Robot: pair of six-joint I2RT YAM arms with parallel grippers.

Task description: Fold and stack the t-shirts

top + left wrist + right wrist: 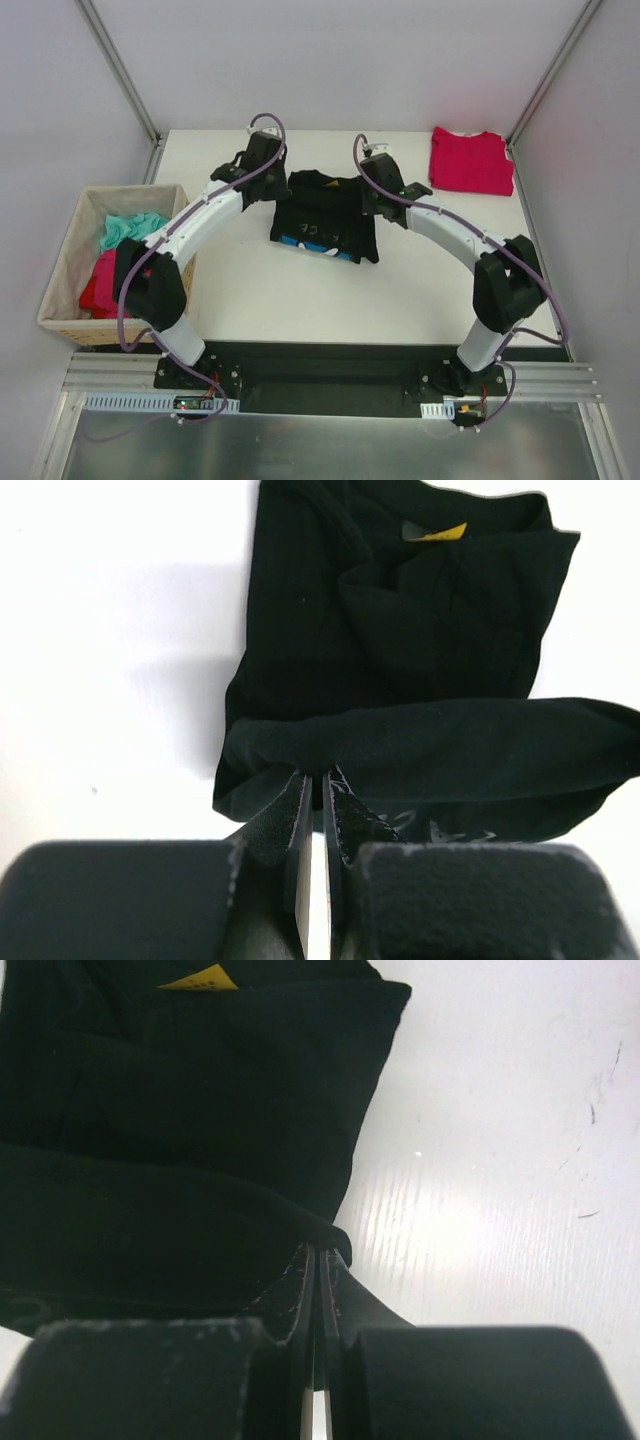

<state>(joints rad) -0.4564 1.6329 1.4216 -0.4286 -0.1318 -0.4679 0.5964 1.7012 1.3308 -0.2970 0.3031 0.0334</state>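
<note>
The middle shirt (325, 215) lies on the table (300, 300), toward the far edge. The left gripper (317, 778) sits at its left side and the right gripper (318, 1252) at its right, each pinching a fold of it. The corner shirt (470, 160) lies at the table's far right corner, well apart. A basket (60, 270) stands left of the table, with clothes (125, 232) in it.

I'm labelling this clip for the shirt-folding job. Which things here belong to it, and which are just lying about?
Part of the job: black t-shirt, pinched by left gripper and right gripper; folded red t-shirt at the table's far right corner.
Lying about: woven basket; teal cloth and red cloth inside it.
</note>
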